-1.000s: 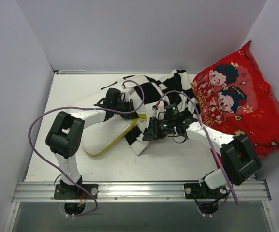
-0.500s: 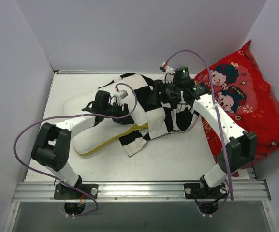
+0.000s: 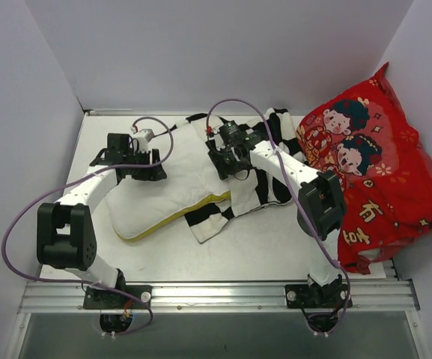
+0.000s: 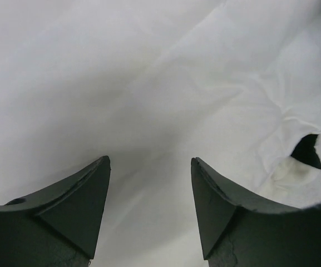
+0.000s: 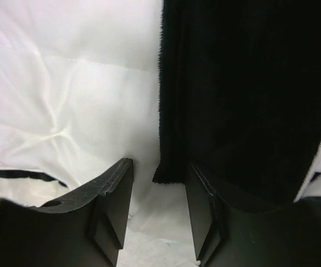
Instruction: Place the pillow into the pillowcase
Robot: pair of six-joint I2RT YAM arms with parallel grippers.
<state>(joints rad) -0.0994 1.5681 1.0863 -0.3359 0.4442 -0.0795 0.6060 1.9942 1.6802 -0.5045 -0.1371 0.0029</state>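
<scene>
- The soft cream-white rectangular pillow with a yellow edge band (image 3: 174,183) lay on the surface (image 3: 275,250), one end overlapped by the limp black-and-white checked fabric pillowcase (image 3: 264,187).
- It looked light and squashy; pinching a corner seemed best.
- Left tool (image 4: 149,167) and right tool (image 5: 159,167) both gaped, holding nothing.

robot lab cell: bare white walls (image 3: 223,52), metal tabletop (image 3: 275,250), aluminium rail (image 3: 216,293) (arm bases (image 3: 111,298) bolted there).

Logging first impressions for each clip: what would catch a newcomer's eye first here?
The large red cartoon-printed cushion propped in the right corner stands out most. Mid-table, the cream pillow overlaps the black-and-white checkered pillowcase, with the left gripper and right gripper open just above the fabric.
</scene>
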